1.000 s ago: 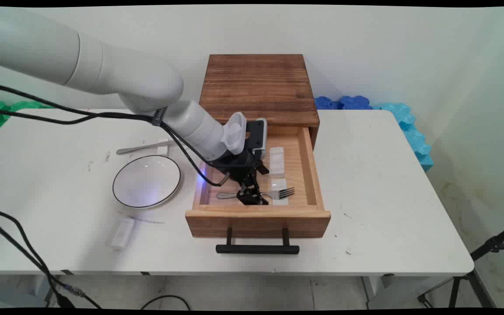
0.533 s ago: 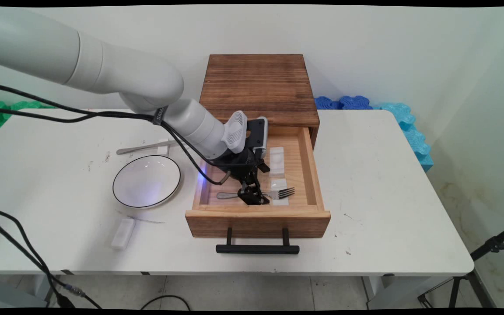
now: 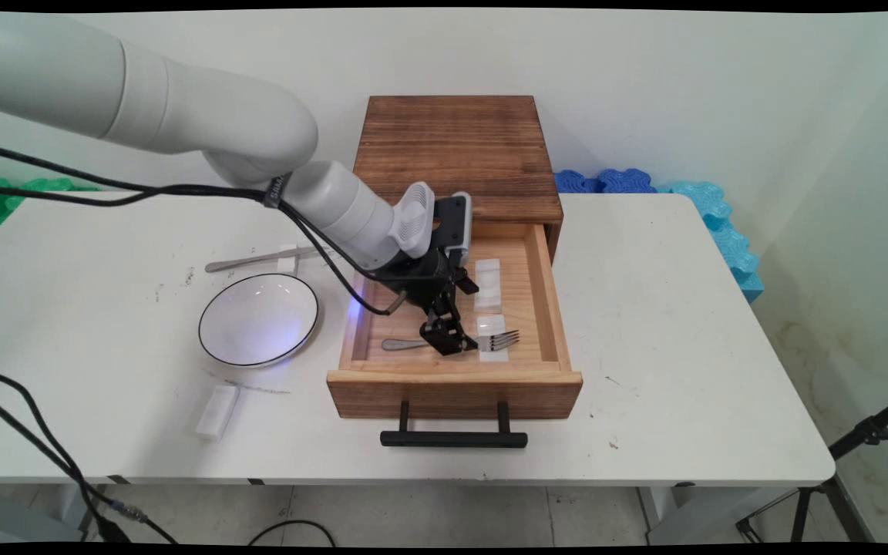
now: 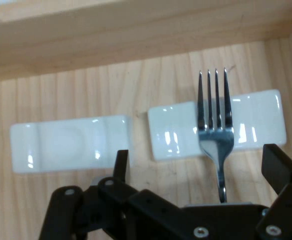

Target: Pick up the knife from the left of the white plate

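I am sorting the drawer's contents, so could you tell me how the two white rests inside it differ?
The near rest carries the fork, whose tines lie across it; the far rest carries nothing. The near rest lies right beside the gripper; the far rest sits further back in the drawer. Both are white, glossy and oblong.

The white arm (image 3: 182, 123) reached in from the upper left and bent down at its wrist (image 3: 351, 220). Its black gripper (image 3: 450, 344) pointed steeply downward, its 2 fingers (image 4: 280, 167) spread apart and gripping nothing.
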Controlling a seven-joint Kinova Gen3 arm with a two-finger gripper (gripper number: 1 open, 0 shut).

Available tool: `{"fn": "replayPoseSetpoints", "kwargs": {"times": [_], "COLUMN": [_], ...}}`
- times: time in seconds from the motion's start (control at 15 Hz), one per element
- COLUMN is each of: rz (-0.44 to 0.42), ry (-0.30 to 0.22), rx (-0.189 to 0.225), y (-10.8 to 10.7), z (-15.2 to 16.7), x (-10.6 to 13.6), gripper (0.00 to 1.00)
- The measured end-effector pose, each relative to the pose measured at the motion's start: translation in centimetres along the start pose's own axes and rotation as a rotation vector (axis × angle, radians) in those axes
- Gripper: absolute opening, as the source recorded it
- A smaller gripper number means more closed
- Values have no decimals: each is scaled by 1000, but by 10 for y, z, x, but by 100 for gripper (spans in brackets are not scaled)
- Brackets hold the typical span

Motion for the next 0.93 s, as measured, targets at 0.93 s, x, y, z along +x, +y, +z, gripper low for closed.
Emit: {"fn": "replayPoseSetpoints", "kwargs": {"times": [0.93], "rz": [-19], "ry": [91], "rx": [30], "y": [-9], "z": [-70], "x": [25], "gripper": [100]}}
